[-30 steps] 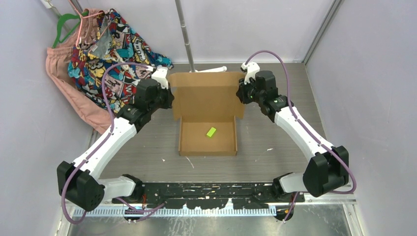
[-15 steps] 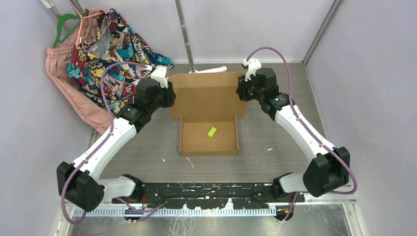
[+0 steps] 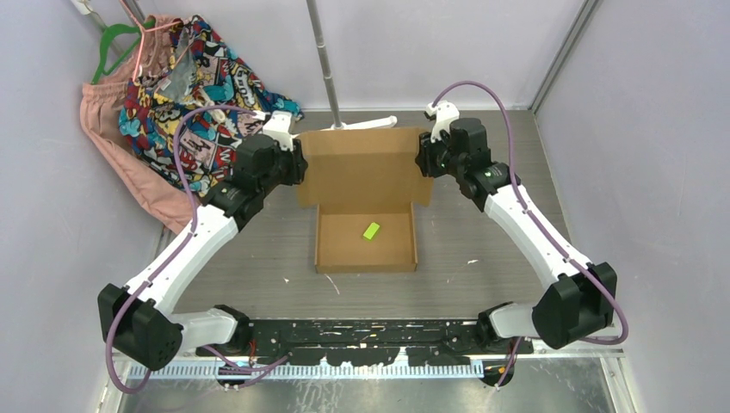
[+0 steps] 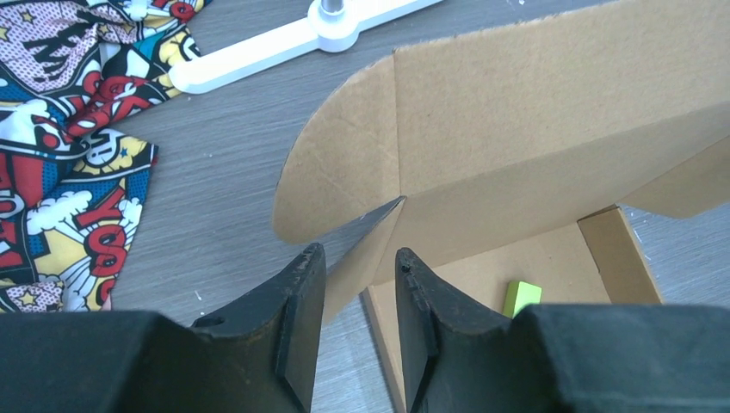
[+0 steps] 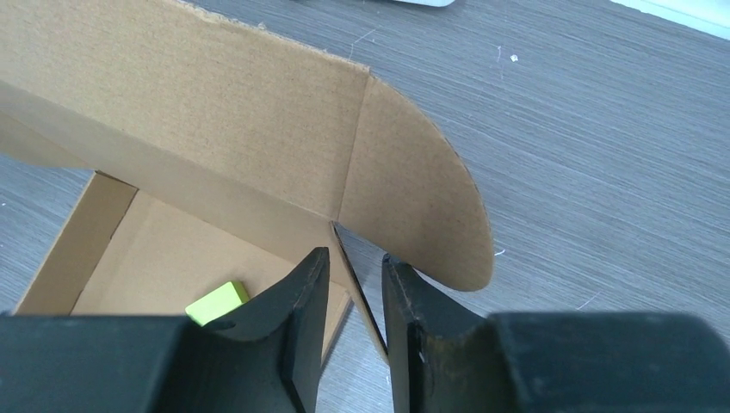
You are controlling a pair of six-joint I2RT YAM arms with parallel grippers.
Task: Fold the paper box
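Presently, left gripper [image 4: 359, 261] and right gripper [image 5: 355, 258] straddle the paper box [image 3: 366, 176] side tabs [image 4: 372, 245], fingers released, so I can tuck them.

Raised-lid paper box [image 5: 215, 112], green block [image 5: 215, 303] inside, right gripper [image 5: 355, 260] jaws parted astride a flap edge

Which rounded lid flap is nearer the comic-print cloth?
The left flap, beside the left pincer; the right flap sits beside the right pincer, away from the cloth.

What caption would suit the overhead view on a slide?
Left gripper and right gripper flank the raised lid of a half-folded cardboard box holding a small green block.
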